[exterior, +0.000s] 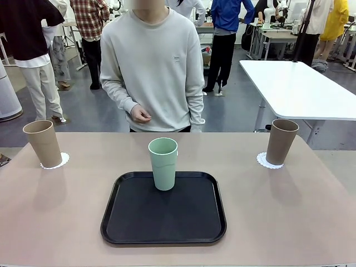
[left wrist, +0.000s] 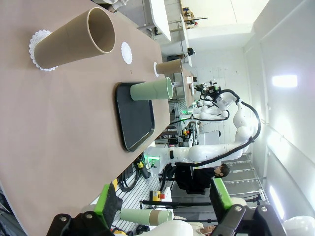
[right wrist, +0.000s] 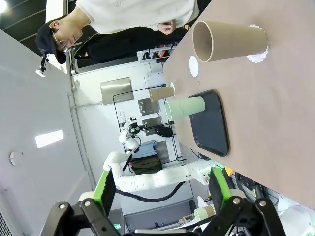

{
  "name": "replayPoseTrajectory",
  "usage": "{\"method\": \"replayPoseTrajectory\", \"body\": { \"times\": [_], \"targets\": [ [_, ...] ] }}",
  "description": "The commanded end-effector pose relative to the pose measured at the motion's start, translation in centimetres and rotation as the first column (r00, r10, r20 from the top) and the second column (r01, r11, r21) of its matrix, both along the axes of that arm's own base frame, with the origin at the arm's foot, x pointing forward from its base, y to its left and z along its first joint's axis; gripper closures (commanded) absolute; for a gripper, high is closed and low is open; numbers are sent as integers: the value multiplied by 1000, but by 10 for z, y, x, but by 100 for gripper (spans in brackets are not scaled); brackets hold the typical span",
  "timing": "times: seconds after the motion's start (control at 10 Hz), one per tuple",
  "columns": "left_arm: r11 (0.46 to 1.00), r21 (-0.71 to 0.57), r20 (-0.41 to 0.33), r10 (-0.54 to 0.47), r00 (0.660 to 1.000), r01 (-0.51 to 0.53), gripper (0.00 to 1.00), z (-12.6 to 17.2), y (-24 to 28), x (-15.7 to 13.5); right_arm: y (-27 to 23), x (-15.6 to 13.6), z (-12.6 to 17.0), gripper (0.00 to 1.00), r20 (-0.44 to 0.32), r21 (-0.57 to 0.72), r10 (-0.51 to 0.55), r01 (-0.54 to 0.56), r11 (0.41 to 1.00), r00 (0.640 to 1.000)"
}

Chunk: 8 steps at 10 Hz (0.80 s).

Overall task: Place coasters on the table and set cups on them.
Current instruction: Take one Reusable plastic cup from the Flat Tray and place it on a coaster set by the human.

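On the black tray (exterior: 167,219) at mid-counter (exterior: 289,222) the mint green cup (exterior: 163,164) stands upright, while the left tan cup (exterior: 43,143) and right tan cup (exterior: 281,141) each sit on a coaster. One bare coaster (left wrist: 126,52) lies between tray and person. Expect a light, stiff, smooth tumbler that tips easily, so pinch it gently at mid-wall. Your left tool (left wrist: 165,206) and right tool (right wrist: 160,196) are both spread wide, holding nothing.

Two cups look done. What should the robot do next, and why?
Probably reach for the tall mint green tumbler: it stands on the black rectangular tray, while a lacy white paper doily beyond it lies bare.
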State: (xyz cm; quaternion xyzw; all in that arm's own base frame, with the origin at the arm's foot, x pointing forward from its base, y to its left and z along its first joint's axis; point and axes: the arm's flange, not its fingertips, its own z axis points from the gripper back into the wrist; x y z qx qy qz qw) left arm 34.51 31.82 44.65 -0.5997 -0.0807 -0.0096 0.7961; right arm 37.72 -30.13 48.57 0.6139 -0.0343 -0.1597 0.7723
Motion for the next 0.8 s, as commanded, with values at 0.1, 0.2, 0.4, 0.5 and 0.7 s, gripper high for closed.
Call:
{"method": "replayPoseTrajectory", "body": {
  "times": [0.1, 0.2, 0.4, 0.5, 0.7],
  "targets": [
    [1000, -10, 1, 0, 1000, 0, 0, 3, 0, -1, 1, 0, 1, 0, 1, 17, -11, 11, 1000, 1000],
    [1000, -10, 1, 0, 1000, 0, 0, 3, 0, -1, 1, 0, 1, 0, 1, 17, -11, 11, 1000, 1000],
    [1000, -10, 1, 0, 1000, 0, 0, 3, 0, -1, 1, 0, 1, 0, 1, 17, -11, 11, 1000, 1000],
    [1000, -10, 1, 0, 1000, 0, 0, 3, 0, -1, 1, 0, 1, 0, 1, 17, -11, 11, 1000, 1000],
    [1000, -10, 1, 0, 1000, 0, 0, 3, 0, -1, 1, 0, 1, 0, 1, 17, -11, 11, 1000, 1000]
  ]
}}
